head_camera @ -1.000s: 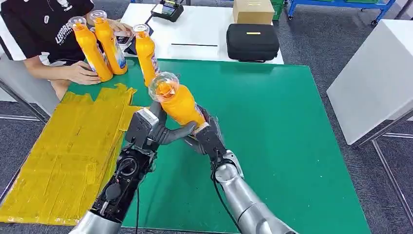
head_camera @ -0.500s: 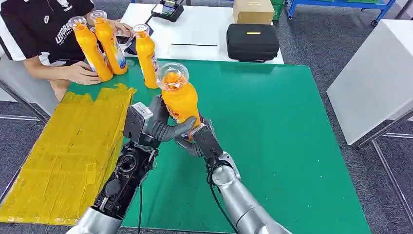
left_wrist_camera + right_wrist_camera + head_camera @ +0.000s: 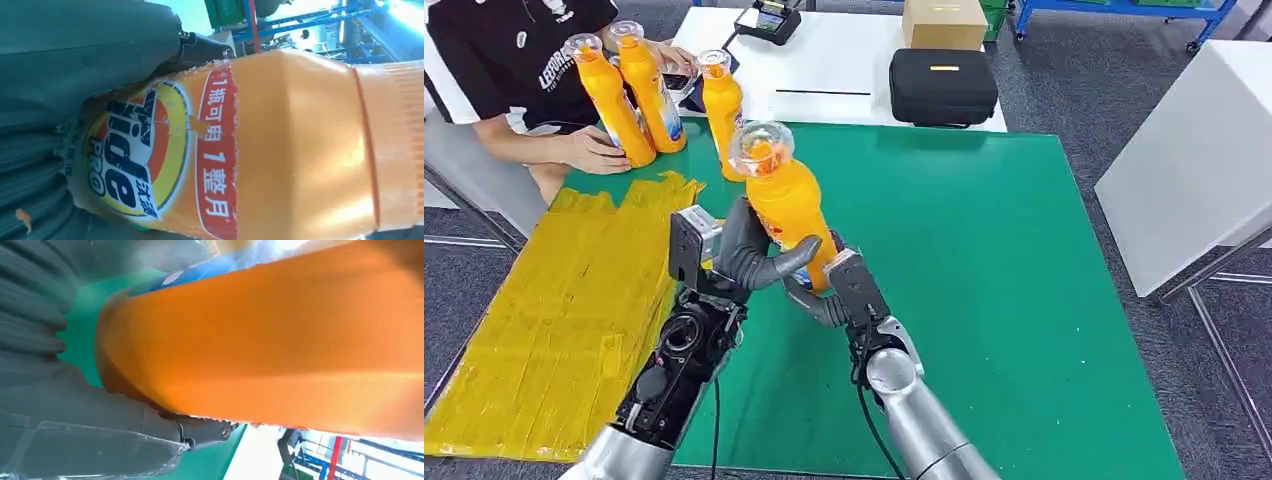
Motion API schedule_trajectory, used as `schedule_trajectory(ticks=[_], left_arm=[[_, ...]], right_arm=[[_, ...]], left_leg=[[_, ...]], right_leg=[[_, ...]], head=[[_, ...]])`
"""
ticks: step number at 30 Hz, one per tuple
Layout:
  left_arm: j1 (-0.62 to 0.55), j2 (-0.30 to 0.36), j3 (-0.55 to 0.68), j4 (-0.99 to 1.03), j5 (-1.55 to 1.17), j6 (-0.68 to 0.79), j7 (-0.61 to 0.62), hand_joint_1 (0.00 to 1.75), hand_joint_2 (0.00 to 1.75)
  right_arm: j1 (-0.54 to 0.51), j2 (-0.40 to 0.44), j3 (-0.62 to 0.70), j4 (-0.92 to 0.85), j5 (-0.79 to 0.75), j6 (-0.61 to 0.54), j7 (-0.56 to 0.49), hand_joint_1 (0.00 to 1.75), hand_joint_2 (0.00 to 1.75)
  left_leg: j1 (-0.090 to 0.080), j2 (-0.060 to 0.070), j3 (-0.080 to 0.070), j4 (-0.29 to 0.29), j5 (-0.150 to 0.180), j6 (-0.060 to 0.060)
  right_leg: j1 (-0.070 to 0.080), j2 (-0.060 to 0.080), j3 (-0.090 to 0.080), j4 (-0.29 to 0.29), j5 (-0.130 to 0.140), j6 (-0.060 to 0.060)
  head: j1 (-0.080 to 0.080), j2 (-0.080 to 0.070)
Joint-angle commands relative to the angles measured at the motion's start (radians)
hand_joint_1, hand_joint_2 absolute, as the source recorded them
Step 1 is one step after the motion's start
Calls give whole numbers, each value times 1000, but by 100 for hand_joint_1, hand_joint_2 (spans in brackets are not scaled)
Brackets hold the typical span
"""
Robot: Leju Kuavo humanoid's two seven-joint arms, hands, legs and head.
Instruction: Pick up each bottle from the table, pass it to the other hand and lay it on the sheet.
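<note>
Head view: the orange Tide detergent bottle [image 3: 786,205] is held upright above the green counter [image 3: 984,260], mid-handover. The left robot hand [image 3: 742,252] wraps its body, while the right robot hand [image 3: 824,290] cups its base. Nothing lies on the yellow sheet [image 3: 554,320] yet. Three more orange bottles [image 3: 649,95] wait at the far edge near a person's hand [image 3: 594,150], so most of the job remains. All bottles look full and capped.

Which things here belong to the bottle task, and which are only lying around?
Belonging to the job: held orange bottle, left hand, right hand, three waiting bottles, yellow sheet.

Lying about: black case, cardboard box, small device.
</note>
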Motion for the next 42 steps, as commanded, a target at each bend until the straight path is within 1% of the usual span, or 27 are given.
schedule_trajectory(ticks=[1, 2, 3, 4, 5, 6, 9, 10, 11, 13, 16, 17, 18, 19, 20, 22, 23, 24, 25, 26, 27, 32, 34, 37, 39, 41, 42], left_arm=[[18, 45, 47, 24, 30, -5, 26, 175, 175], [20, 44, 54, 21, 35, -2, 27, 175, 175], [23, 45, 60, 17, 36, 4, 28, 175, 175], [25, 49, 66, 14, 37, 9, 28, 175, 175], [26, 52, 73, 11, 26, 34, 29, 175, 175], [26, 56, 80, 6, 0, 75, 27, 175, 175], [21, 74, 101, -1, -95, 197, 25, 175, 175], [20, 74, 113, 1, -102, 204, 29, 175, 175], [20, 76, 123, 1, -102, 204, 29, 175, 175], [21, 92, 185, 11, -69, 188, 36, 175, 175], [24, 108, 227, 12, -74, 180, 24, 175, 175], [28, 111, 241, 6, -115, 241, 15, 175, 175], [37, 118, 255, -4, -168, 306, 14, 175, 175], [42, 145, 233, -7, -368, 522, 13, 175, 175], [41, 145, 221, 2, -586, 702, 71, 175, 175], [47, 141, 232, -15, -599, 690, 75, 175, 175], [44, 145, 227, -7, -676, 708, 127, 175, 175], [42, 153, 207, 2, -794, 747, 166, 175, 175], [33, 166, 192, 38, -1025, 830, 269, 175, 175], [21, 165, 183, 79, -1222, 825, 379, 175, 175], [17, 156, 188, 96, -1272, 820, 407, 175, 175], [9, 152, 192, 116, -1297, 814, 411, 175, 175], [-13, 158, 173, 176, -1457, 746, 494, 175, 175], [-52, 145, 148, 290, -1560, 707, 526, 175, 175], [-79, 126, 158, 356, -1533, 696, 461, 175, 175], [-98, 118, 156, 399, -1550, 678, 460, 175, 175], [-106, 107, 180, 424, -1504, 670, 402, 175, 175]], right_arm=[[-20, -36, 77, -118, -7, -12, 35, 175, 175], [-13, -38, 78, -136, -9, -18, 35, 119, 175], [-6, -41, 82, -155, -8, -34, 29, 0, 175], [1, -44, 83, -177, -12, -40, 26, 0, 175], [8, -48, 84, -197, -16, -41, 23, 0, 175], [18, -55, 86, -223, -19, -43, 20, 0, 0], [53, -77, 79, -305, -28, -56, 5, 0, 0], [67, -82, 80, -339, -26, -56, 5, 0, 0], [73, -87, 82, -350, -27, -56, 6, 0, 0], [100, -111, 76, -396, -42, -48, 12, 0, 0], [129, -135, 66, -438, -58, -42, 13, 0, 0], [144, -141, 57, -459, -63, -48, 7, 0, 0], [168, -155, 46, -489, -70, -60, -5, 0, 0], [187, -163, 35, -516, -73, -76, -26, 0, 175], [205, -172, 25, -540, -73, -82, -25, 0, 175], [216, -175, 16, -553, -73, -82, -26, 0, 175], [218, -175, 14, -555, -73, -83, -26, 0, 175], [223, -177, 0, -560, -92, -83, -24, 0, 175], [225, -177, -8, -562, -112, -80, -22, 0, 175], [230, -176, -23, -569, -139, -76, -32, 0, 175], [230, -177, -27, -572, -144, -74, -35, 0, 175], [228, -173, -28, -574, -146, -76, -35, 0, 175], [222, -169, -33, -576, -153, -71, -34, 0, 175], [196, -155, -40, -573, -148, -53, -16, 0, 175], [179, -151, -46, -559, -147, -47, -4, 0, 175], [174, -146, -52, -553, -146, -42, -1, 0, 175], [178, -141, -60, -555, -142, -36, 2, 0, 175]], left_leg=[[0, 5, 6, -1, -3, -2], [0, 4, 5, 0, -2, -2], [0, 3, 3, -1, -1, -1], [0, 5, 7, 0, -3, -3], [0, 4, 4, -1, -2, -2], [0, 3, 3, -1, -2, -1], [0, 4, 5, 0, -3, -2], [-1, 3, 4, -1, -2, -2], [0, 4, 7, 0, -3, -3], [0, 2, 3, -1, -1, -1], [-1, 4, 8, -1, -3, -3], [1, 4, 4, 0, -2, -2], [1, 3, 6, 0, -3, -3], [0, 1, 4, -1, -2, -2], [1, 0, 7, -1, -3, -3], [0, 0, 2, -1, -1, -1], [1, 0, 5, 0, -3, -2], [0, 2, 4, -1, -2, -2], [1, 2, 7, 0, -4, -3], [0, 0, 4, -1, -2, -2], [0, -2, 3, -1, -1, -2], [0, -1, 4, 0, -2, -2], [0, -2, 1, -1, -1, -2], [0, -2, 5, 0, -2, -3], [0, -2, 1, -1, 0, -1], [0, -1, 4, 0, -2, -2], [0, -1, 2, 0, -1, -2]], right_leg=[[0, 3, 4, 0, -2, -2], [0, 2, 4, 0, -1, -2], [0, 2, 2, 0, 0, -1], [0, 3, 5, 0, -2, -3], [0, 3, 3, 0, -1, -2], [0, 2, 2, 0, -1, -1], [0, 3, 4, 0, -2, -2], [0, 2, 3, 0, -1, -2], [0, 3, 5, 0, -2, -3], [0, 1, 2, 0, -1, -1], [0, 3, 6, -1, -2, -3], [1, 2, 2, -1, -1, -2], [1, 1, 4, -1, -2, -3], [0, -1, 2, -1, -2, -2], [1, -2, 5, -1, -3, -3], [0, -1, 1, -1, -1, -1], [1, -2, 5, -1, -3, -2], [0, 0, 2, -1, -2, -2], [1, 0, 5, 0, -4, -3], [0, -2, 3, 0, -3, -2], [0, -3, 3, -1, -2, -2], [0, -2, 3, 0, -3, -3], [0, -3, 1, -1, -1, -2], [0, -4, 4, 0, -3, -3], [0, -3, 0, -1, -1, -2], [0, -2, 3, 0, -3, -2], [0, -3, 2, 0, -2, -2]], head=[[0, 0], [0, 0], [0, 0], [0, 0], [0, 0], [0, 0], [0, 0], [0, 0], [0, 0], [0, 0], [2, 0], [2, 0], [2, 0], [3, 0], [3, 0], [2, 0], [3, 0], [2, 0], [2, 0], [3, 0], [3, 0], [2, 0], [3, 0], [2, 0], [3, 0], [2, 0], [3, 0]])
